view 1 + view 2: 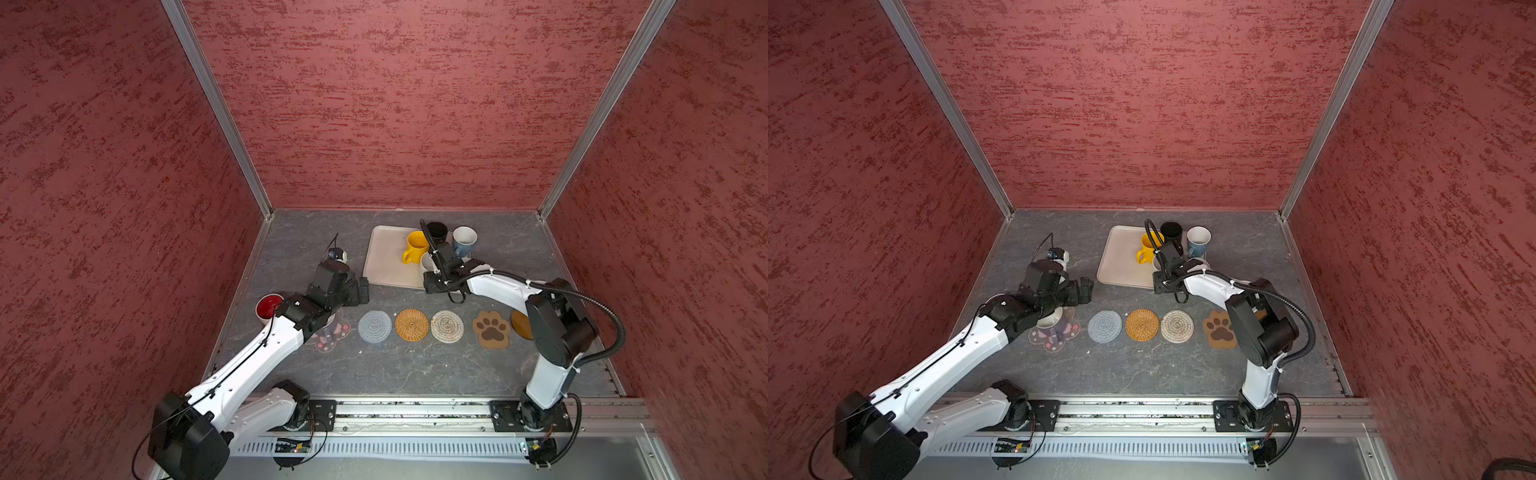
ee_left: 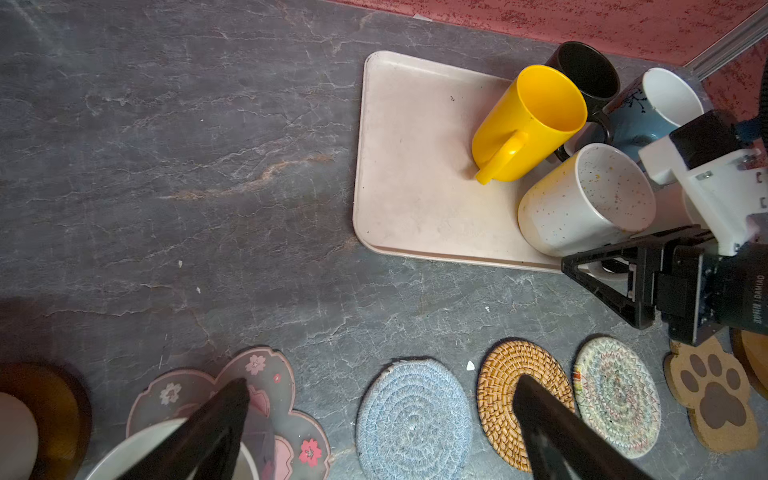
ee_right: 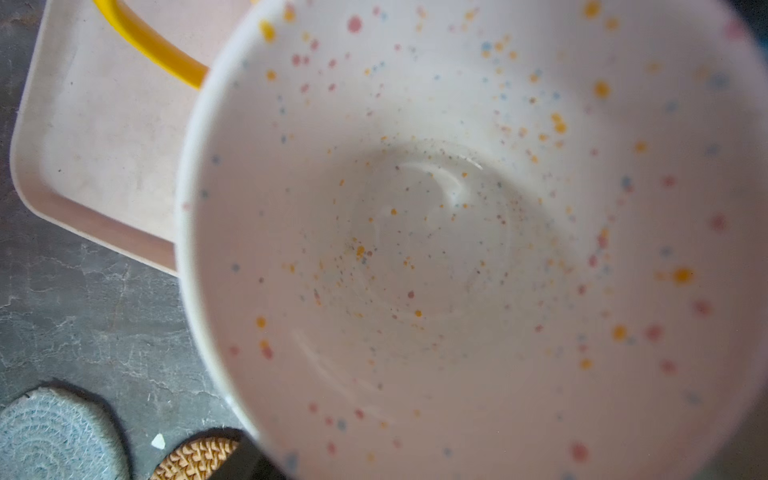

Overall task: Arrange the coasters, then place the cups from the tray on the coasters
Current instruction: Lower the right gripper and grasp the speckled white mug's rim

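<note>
- Left wrist view: coasters lie in one row on the table (image 2: 166,166): first wooden disc (image 2: 58,395), pink flower (image 2: 266,365), grey-blue round (image 2: 413,419), orange-tan round (image 2: 498,374), beige round (image 2: 617,395), paw (image 2: 710,399). A second wooden disc (image 1: 520,324) closes the row in a top view. Arranging looks done.
- Placed so far: red-inside cup (image 1: 269,308) on the first wooden disc, white cup (image 1: 1050,321) on the pink flower.
- Tray (image 2: 415,166) carries the yellow cup (image 2: 528,120), black cup (image 2: 586,70), light blue cup (image 2: 648,112) and speckled cup (image 2: 582,199). Whether another cup sits behind the right arm, cannot tell.
- Left hand (image 2: 380,386): jaws spread wide, empty, hanging over the grey-blue round.
- Right hand (image 2: 602,274): at the speckled cup's handle, by the tray's near edge. Whether it has closed on the handle, cannot tell. The cup looks seated on the tray.
- Judgement: two cups down, five coasters bare. At least four cups are left to move, the speckled cup likely next.
</note>
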You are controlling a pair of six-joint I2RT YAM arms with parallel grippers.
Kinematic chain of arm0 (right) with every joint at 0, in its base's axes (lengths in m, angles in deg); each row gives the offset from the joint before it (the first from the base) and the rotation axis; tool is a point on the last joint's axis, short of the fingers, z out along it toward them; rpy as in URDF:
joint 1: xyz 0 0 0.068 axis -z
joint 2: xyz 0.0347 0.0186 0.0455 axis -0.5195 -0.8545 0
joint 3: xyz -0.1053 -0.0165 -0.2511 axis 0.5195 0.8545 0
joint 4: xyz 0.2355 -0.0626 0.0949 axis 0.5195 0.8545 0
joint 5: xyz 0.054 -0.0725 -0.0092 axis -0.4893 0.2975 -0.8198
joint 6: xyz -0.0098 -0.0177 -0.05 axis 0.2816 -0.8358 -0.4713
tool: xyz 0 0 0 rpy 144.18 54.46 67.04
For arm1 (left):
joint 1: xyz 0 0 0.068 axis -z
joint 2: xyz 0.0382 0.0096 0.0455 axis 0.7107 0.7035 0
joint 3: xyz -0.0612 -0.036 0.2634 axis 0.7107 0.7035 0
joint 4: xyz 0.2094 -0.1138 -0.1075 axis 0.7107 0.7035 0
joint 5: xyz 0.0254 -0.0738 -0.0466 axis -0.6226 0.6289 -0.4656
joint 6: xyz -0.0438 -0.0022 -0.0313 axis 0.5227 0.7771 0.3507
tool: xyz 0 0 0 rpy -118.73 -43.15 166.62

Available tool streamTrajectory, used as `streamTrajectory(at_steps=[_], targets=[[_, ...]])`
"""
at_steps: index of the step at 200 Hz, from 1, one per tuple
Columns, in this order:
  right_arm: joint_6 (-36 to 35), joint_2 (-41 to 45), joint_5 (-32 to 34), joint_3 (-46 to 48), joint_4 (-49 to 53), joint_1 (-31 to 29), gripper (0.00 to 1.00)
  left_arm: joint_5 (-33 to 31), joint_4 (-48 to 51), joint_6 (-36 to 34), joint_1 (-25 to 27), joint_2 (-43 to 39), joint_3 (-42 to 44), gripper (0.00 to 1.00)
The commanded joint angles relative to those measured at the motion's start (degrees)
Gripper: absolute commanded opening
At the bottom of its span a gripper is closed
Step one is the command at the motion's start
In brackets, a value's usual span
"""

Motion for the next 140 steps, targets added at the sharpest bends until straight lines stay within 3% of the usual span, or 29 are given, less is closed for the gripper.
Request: streamTrajectory(at_steps=[1, 66, 125, 140], targets=[[0.15, -0.24, -0.32, -2.07, -0.84, 0.53, 0.51, 0.11, -0.68, 0.20, -0.32, 0.28, -0.59, 1.00], [0.45, -1.02, -1.71, -0.93, -2.23, 0.53, 0.33, -0.71, -0.41, 0.98, -0.38, 0.12, 0.22, 1.00], [0.38, -0.28, -1.36, 0.50, -2.50, 0.57, 0.25, -1.56, -2.98, 2.57, -0.54, -0.94, 2.60, 1.00], [0.29, 0.22, -1.32, 0.90, -2.37, 0.53, 0.15, -1.49, -3.47, 2.85, -0.75, -0.93, 2.77, 0.99]])
